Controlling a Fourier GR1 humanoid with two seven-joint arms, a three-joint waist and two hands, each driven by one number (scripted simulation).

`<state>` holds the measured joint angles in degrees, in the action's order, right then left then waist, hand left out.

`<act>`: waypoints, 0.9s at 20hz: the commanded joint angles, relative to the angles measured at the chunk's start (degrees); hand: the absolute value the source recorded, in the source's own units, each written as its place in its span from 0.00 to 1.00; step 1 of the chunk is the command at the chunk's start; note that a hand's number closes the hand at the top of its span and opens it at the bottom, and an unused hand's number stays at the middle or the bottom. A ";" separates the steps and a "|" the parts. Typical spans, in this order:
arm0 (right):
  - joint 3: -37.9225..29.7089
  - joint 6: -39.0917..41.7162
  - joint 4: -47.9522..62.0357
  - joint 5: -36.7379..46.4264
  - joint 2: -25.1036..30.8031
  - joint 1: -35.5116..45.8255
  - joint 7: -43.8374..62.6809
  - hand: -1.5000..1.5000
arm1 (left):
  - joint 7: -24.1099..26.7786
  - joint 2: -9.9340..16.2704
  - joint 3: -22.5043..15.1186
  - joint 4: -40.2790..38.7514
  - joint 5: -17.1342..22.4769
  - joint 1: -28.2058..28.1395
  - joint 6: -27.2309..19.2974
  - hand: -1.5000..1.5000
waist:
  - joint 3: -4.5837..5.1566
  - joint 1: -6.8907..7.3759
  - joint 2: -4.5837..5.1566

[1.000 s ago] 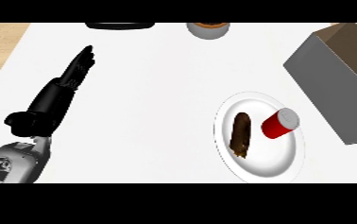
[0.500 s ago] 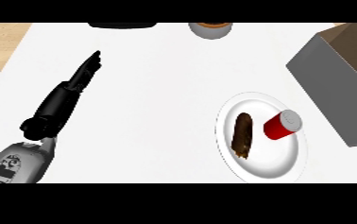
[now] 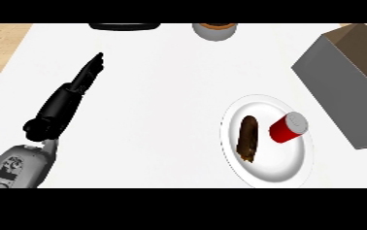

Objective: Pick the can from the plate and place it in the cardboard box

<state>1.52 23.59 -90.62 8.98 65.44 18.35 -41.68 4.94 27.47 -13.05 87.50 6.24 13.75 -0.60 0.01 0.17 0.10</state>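
Note:
A red can [image 3: 288, 127] with a grey top stands on the right side of a white plate [image 3: 276, 168] at the lower right. Beside it on the plate lies a brown elongated food item [image 3: 247, 137]. The cardboard box [image 3: 337, 76] sits at the right edge, just above and right of the plate. My left hand [image 3: 70, 94] is far left of the plate, its fingers straight and pointing up and to the right, holding nothing. My right hand does not show.
A grey cup with brown contents [image 3: 214, 30] stands at the counter's far edge, centre. A dark flat object [image 3: 125, 26] lies at the far edge to the left. A wooden floor strip shows at the far left.
My left hand has drifted rightward and turned its fingers more to the right. The can, plate and box have shifted slightly in view but keep their places relative to each other.

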 commanded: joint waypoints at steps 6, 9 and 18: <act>5.18 1.37 -18.95 11.75 3.03 -4.52 11.04 0.00 | -1.18 0.58 2.61 0.74 0.29 -0.71 1.97 0.50 | 0.04 -0.55 -0.34; 3.88 2.25 -21.77 14.72 2.42 -8.27 13.09 0.00 | 3.69 -0.31 3.35 -3.47 -2.15 -1.62 2.15 0.50 | 0.02 -0.89 -0.25; 3.59 8.68 -32.00 20.76 -3.27 -16.04 22.60 0.00 | 1.01 -2.24 5.15 -0.79 -2.34 -1.62 5.20 0.50 | -0.01 -0.66 -0.22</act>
<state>5.78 30.15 -119.22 27.01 64.50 5.89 -21.06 5.48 25.26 -9.61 87.04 3.69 12.22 2.36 0.03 -0.51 -0.14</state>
